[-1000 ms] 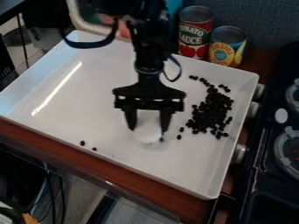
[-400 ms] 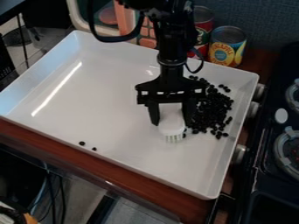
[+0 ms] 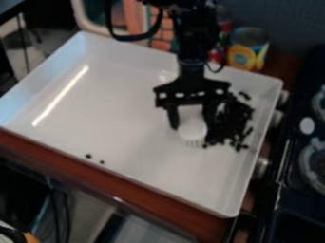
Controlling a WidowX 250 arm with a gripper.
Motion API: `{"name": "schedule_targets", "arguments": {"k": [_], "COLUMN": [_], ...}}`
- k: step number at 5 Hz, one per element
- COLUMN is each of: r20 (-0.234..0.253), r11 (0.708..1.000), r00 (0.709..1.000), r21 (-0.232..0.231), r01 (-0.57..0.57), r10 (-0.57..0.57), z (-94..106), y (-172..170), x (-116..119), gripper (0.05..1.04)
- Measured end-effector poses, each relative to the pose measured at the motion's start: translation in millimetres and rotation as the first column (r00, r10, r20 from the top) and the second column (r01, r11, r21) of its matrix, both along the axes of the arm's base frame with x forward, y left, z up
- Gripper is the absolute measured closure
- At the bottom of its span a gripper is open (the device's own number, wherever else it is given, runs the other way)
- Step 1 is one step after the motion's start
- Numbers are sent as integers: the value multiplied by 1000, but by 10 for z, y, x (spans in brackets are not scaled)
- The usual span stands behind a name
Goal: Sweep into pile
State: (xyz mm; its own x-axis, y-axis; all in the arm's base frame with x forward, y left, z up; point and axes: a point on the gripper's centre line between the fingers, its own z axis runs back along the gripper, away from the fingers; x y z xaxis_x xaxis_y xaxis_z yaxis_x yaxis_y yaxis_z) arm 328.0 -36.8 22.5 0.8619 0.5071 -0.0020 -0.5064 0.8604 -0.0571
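My gripper (image 3: 192, 124) hangs over the right half of the white tray (image 3: 108, 109), shut on a white brush (image 3: 192, 129) with its bristles pointing down. The brush stands at the left edge of a heap of dark beans (image 3: 234, 121) by the tray's right side; the gripper's right finger hides some of them. Two loose beans (image 3: 88, 156) lie apart near the tray's front left edge.
Behind the tray stand a yellow and blue can (image 3: 247, 50) and a red can (image 3: 221, 33), partly behind the arm. A black stove (image 3: 295, 175) borders the right side. Raised walls surround the tray.
The gripper and brush have moved right, up to the heap. The few beans that lay just left of the heap are now against it or hidden. The two front beans have not moved.
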Motion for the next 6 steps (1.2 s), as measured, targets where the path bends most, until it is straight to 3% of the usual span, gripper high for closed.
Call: {"name": "schedule_targets", "arguments": {"k": [4, 6], "r20": [24, 37], "r11": [998, 1000], "r00": [999, 999], "r21": [-36, 12], "r01": [-44, -1], "r10": [45, 1], "z": [-21, 41], "y": [-125, -21], "x": [149, 109], "gripper": [348, 347]}}
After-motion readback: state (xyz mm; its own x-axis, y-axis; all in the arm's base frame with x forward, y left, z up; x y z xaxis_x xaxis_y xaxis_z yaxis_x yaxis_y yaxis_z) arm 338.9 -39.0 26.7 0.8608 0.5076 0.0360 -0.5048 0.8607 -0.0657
